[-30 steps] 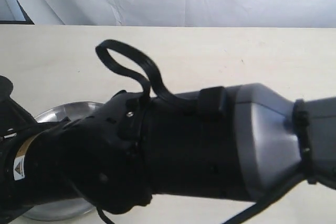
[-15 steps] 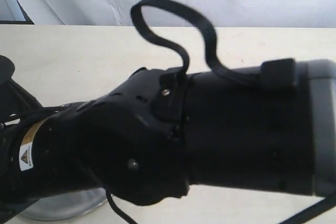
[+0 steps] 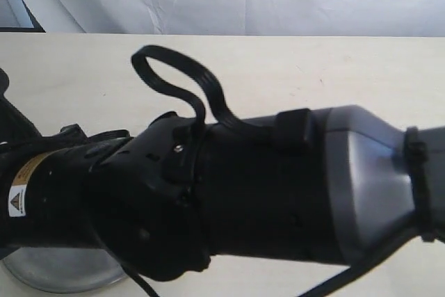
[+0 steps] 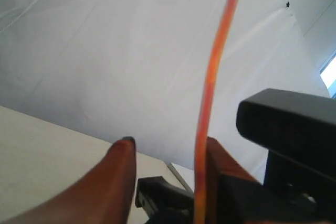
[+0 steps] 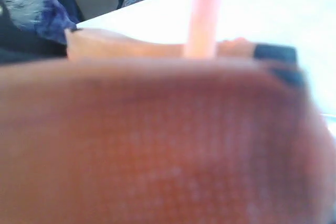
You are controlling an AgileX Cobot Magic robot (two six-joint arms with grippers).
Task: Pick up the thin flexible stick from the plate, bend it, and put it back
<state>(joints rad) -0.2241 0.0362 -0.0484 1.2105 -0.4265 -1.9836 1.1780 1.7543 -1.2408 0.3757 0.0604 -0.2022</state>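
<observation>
**Entry: stick-bending task, mid-course**

- Plate [image 3: 52, 276]: lower left of the exterior view, on the pale table [image 3: 313, 74]. Only a sliver of rim shows, and the surface that can be seen holds nothing.
- Left gripper [image 4: 168, 142]: orange fingers [image 4: 118, 182] stand apart with a clear gap between them and clamp nothing.
- Thin flexible stick [image 4: 210, 87]: off the plate and in the air. It runs upright just beside one left finger, possibly touching it, and reads as straight or faintly curved. No sharp kink is visible.
- Right arm [image 3: 361, 186]: black with a grey casing. It reaches across the middle of the exterior view and the fingers of both grippers are out of frame there.
- Right gripper [image 5: 199, 56]: fingers are together. The view is badly blurred, but a pinkish length of stick [image 5: 203, 9] rises from between them, so it is judged to be pinched on the stick.
- Progress: pick-up is done. Whether the bend is done cannot be told, since the left hand is not gripping and only part of the stick shows. Outstanding: any remaining bend, and returning the stick to the plate.
</observation>
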